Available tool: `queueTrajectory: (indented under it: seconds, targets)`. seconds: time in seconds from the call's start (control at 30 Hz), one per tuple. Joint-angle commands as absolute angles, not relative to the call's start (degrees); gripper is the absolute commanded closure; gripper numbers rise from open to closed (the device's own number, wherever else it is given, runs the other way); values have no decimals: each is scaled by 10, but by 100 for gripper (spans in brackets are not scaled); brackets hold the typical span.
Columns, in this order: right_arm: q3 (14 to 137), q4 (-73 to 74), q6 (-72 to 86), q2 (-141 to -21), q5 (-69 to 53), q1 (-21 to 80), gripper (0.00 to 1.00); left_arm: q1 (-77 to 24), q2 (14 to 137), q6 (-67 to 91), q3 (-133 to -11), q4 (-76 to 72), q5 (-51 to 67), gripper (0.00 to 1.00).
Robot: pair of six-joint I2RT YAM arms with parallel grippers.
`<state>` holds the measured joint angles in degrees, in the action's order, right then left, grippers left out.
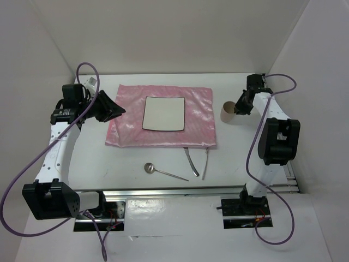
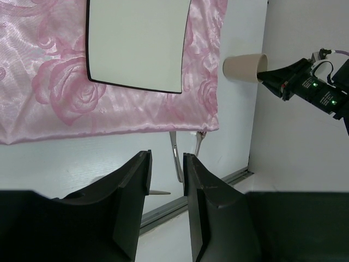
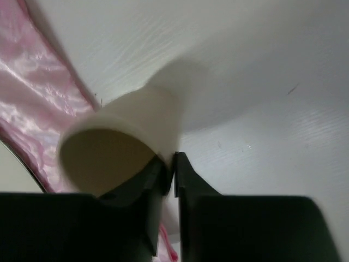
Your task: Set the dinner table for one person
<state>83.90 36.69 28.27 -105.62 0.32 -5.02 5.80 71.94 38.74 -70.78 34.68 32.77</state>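
table [image 1: 101, 164]: big, flat and white. It fills the middle of the top view, with white walls around it and a silver rail along the near edge. All the other things are on it or over it.
pink mat [image 1: 125, 131]: shiny, with roses on it. It lies flat in the middle of the table.
plate [image 1: 163, 113]: white and square with a dark edge. It sits on the pink mat, near its middle.
cup [image 1: 228, 112]: light brown. It is just to the right of the pink mat, not on it. The views do not show if its bottom touches the table.
right jaws: shut tight on the rim of the cup. One black finger [image 3: 155, 185] is inside the cup and the other is outside, with the thin wall pinched between them.
left jaws: open a little way, with nothing between them. The two black fingers [image 2: 131, 185] hang over the left edge of the pink mat.
spoon [image 1: 163, 172]: silver. It lies on the bare table in front of the pink mat, round end to the left.
curved silver piece [image 1: 191, 162]: lies just right of the spoon, by the near edge of the pink mat.
thin silver piece [image 1: 205, 164]: lies beside the curved silver piece, not touching it. It is too small to tell fork from knife.
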Motion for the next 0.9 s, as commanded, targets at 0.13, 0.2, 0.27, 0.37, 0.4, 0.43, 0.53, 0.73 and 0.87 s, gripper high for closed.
queueTrajectory:
  seconds: [0.13,0.2,0.27,0.37,0.4,0.43,0.53,0.73,0.87]
  targets:
    - [855,323,268,-1023,75,-5,100,56,723,369,-730,345,327,54]
    - [901,336,262,-1030,112,26,100,56,723,364,-730,345,327,54]
    - [942,354,257,-1048,129,44,100,56,729,364,-730,345,327,54]
    - [1027,383,244,-1105,134,76,100,56,729,358,-730,351,316,54]
    - [1052,404,243,-1140,140,82,100,56,729,351,-730,357,316,54]
    - [1099,413,243,-1157,140,93,100,56,729,345,-730,357,309,54]
    - [1191,442,243,-1224,128,107,100,56,729,333,-736,372,297,54]
    - [1325,483,243,-1338,122,118,100,56,723,328,-729,388,297,54]
    - [1325,471,249,-1350,108,118,100,56,704,333,-687,376,312,54]
